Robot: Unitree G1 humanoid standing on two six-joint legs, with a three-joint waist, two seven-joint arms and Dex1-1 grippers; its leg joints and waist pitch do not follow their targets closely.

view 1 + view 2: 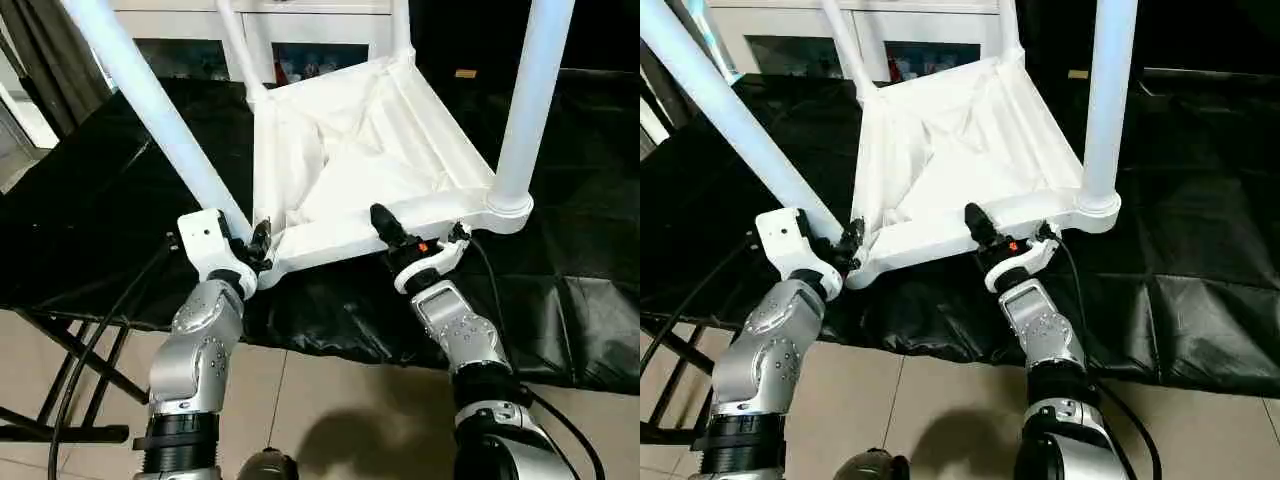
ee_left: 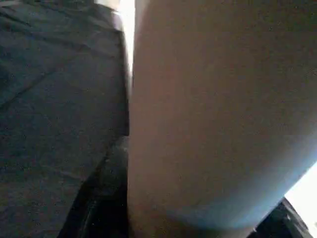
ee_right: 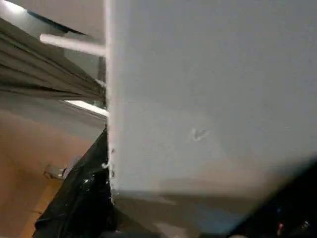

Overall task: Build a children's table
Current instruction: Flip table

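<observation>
The children's table lies upside down on a black-covered surface, its white tabletop (image 1: 360, 150) showing the ribbed underside. White legs stand up from the corner sockets: one leans at the near left (image 1: 150, 100), one stands at the near right (image 1: 535, 100), and two stand at the far corners (image 1: 237, 45). My left gripper (image 1: 258, 245) is shut on the base of the near left leg (image 2: 213, 114), at the corner socket. My right gripper (image 1: 390, 235) is shut on the tabletop's near rim (image 3: 198, 99), one black finger lying over the rim's top.
A black sheet (image 1: 570, 300) covers the work surface and hangs over its near edge. A white cabinet with glass doors (image 1: 190, 50) stands behind. Below are tiled floor (image 1: 330, 400) and black frame bars (image 1: 60, 370) at the left. Cables run along both forearms.
</observation>
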